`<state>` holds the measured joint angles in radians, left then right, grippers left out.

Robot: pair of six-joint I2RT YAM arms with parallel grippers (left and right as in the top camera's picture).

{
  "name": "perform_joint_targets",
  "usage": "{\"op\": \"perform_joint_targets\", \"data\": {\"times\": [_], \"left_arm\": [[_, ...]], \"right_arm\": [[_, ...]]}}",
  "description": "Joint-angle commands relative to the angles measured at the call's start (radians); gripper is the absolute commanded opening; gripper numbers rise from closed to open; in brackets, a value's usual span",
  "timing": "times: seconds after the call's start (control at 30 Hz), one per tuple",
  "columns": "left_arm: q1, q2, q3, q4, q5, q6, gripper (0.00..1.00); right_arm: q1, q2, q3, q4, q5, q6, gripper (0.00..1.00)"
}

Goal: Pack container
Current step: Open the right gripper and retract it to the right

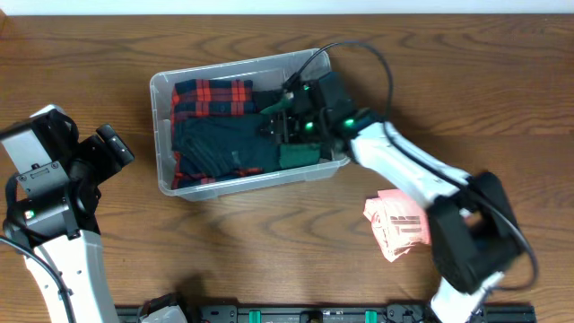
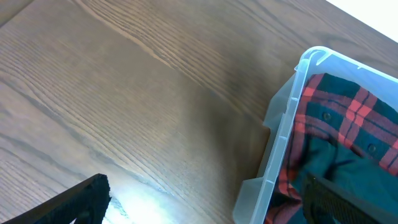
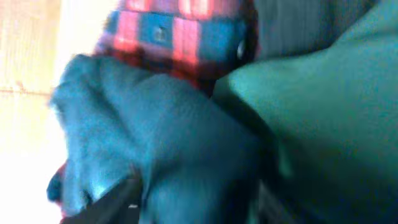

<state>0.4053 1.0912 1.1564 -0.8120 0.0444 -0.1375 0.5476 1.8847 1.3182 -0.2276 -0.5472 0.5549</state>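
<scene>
Mid-pack: right gripper (image 1: 289,121) is just above dark teal cloth (image 1: 220,144) and green cloth (image 1: 300,154) at the right end of the container (image 1: 161,126) mid-table, grip unreadable; left gripper (image 1: 112,148) idles spread apart to the left; next likely let go, lift clear, fetch pink cloth (image 1: 396,227).

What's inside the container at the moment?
The container holds a red plaid shirt, a dark teal garment and a green garment. The right gripper reaches in over them. The base and anything beneath the clothes are covered.
</scene>
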Motion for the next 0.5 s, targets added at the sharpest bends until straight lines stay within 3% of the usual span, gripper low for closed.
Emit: {"op": "perform_joint_targets", "data": {"times": [0.0,0.13,0.23,0.33,0.47], "left_arm": [[0.006,0.0,0.014,-0.003,-0.016,-0.002,0.98],[0.006,0.0,0.014,-0.003,-0.016,-0.002,0.98],[0.006,-0.001,0.014,-0.003,-0.016,-0.002,0.98],[0.006,-0.001,0.014,-0.003,-0.016,-0.002,0.98],[0.006,0.0,0.014,-0.003,-0.016,-0.002,0.98]], "right_arm": [[-0.055,-0.204,-0.003,-0.041,-0.01,-0.166,0.63],[-0.179,-0.407,-0.003,-0.153,-0.01,-0.224,0.74],[-0.37,-0.531,-0.003,-0.268,-0.006,-0.239,0.81],[-0.584,-0.585,-0.003,-0.377,-0.01,-0.269,0.88],[-0.843,-0.577,-0.006,-0.586,-0.01,-0.347,0.89]]}}
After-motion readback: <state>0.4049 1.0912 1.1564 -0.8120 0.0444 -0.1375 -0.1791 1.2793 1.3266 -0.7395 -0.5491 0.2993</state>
